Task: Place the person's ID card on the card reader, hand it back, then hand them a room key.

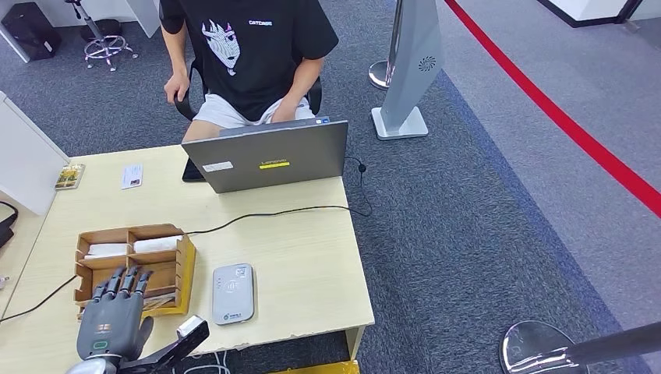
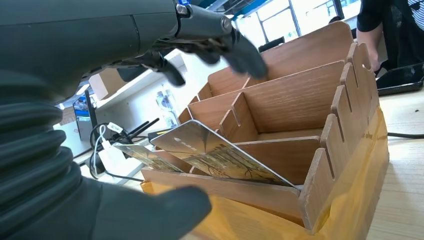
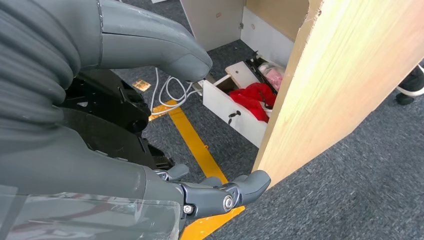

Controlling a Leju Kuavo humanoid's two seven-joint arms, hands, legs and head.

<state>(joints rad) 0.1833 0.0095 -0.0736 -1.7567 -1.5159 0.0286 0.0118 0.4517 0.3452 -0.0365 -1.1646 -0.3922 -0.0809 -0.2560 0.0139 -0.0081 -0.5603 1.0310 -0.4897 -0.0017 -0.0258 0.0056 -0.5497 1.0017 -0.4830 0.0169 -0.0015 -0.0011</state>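
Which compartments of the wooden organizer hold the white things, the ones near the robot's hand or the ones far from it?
The far compartments, toward the laptop: white things lie in that row of the wooden organizer. The left hand reaches over the near row.

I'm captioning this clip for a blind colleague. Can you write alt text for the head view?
The robot's left hand hovers over a wooden card organizer on a light desk, beside a white card reader. Across the desk a seated person works behind an open laptop.
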